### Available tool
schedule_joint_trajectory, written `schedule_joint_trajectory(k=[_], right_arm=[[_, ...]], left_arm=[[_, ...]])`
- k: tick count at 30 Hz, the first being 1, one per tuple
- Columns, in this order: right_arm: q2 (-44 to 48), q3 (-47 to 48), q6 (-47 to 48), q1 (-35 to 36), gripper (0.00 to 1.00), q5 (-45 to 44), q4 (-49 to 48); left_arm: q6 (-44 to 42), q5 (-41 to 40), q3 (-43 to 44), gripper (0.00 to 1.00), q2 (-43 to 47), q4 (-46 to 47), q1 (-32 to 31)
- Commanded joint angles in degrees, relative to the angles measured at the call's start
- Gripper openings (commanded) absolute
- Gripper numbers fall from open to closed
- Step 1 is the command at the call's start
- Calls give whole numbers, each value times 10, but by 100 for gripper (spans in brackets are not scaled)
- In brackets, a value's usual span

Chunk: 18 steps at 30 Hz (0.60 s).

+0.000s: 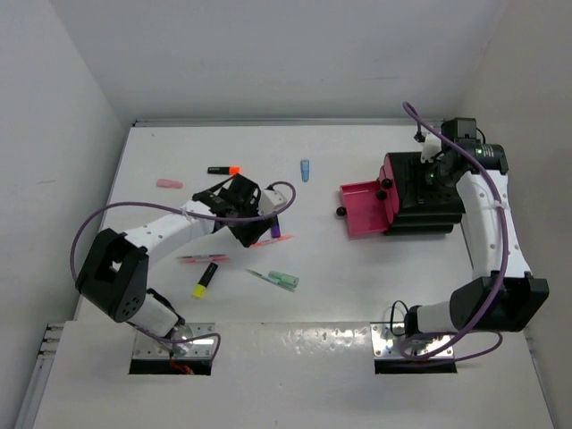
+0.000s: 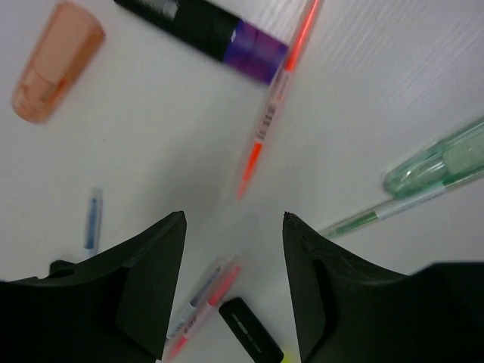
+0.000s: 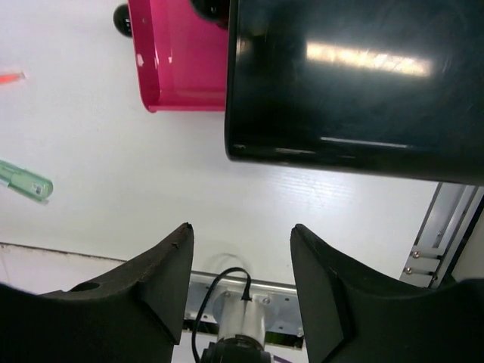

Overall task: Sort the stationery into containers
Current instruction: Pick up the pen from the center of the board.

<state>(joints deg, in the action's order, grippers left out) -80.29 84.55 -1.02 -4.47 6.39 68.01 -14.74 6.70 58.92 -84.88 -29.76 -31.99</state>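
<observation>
Stationery lies scattered on the white table: an orange-tipped highlighter (image 1: 223, 169), a pink stub (image 1: 169, 184), a blue piece (image 1: 305, 170), a yellow-tipped highlighter (image 1: 206, 280), thin pens (image 1: 201, 259) and a mint pen (image 1: 277, 279). My left gripper (image 1: 241, 210) hovers open over them, holding nothing. Its wrist view shows a purple-tipped highlighter (image 2: 219, 30), an orange pen (image 2: 265, 125) and two pens (image 2: 200, 306) on the table below the left gripper (image 2: 234, 219). The containers are a black box (image 1: 429, 201) with one magenta drawer (image 1: 362, 207) pulled out. My right gripper (image 1: 438, 165) is open above the box.
White walls close the table at the left, back and right. In the right wrist view, the box (image 3: 355, 76) and the empty drawer (image 3: 181, 60) sit beyond the right gripper (image 3: 240, 231), with the arm's base plate below it. Purple cables loop along both arms.
</observation>
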Motion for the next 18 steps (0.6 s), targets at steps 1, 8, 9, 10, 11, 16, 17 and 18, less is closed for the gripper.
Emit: schedule_joint_trajectory(k=[1,8,9,10,11,16,17,18], right_arm=[[23,-16,6,-2,54,8,-8],[39,-33,6,-3,55,6,-3],[41,-37,6,-4,55,3,-2],[44,-40,6,-4,55,3,-3],[45,-44,6,-5,55,2,-2],[49,-49,25,-9,55,-1,-1],[51,-50,24,-10,55,-1,-1],[51,-50,25,-10,55,-1,0]], left_arm=[[-5,-34,-18,60,-6,0,-6],[7,-60,-19,58,-45,42,-20],[7,-59,-20,58,-54,45,-25],[7,-59,-22,57,-58,54,-28],[8,-58,-26,58,-60,58,-32],[15,-57,-25,58,-89,82,-55],[18,-57,-23,57,-96,84,-58],[20,-61,-23,57,-99,88,-62]])
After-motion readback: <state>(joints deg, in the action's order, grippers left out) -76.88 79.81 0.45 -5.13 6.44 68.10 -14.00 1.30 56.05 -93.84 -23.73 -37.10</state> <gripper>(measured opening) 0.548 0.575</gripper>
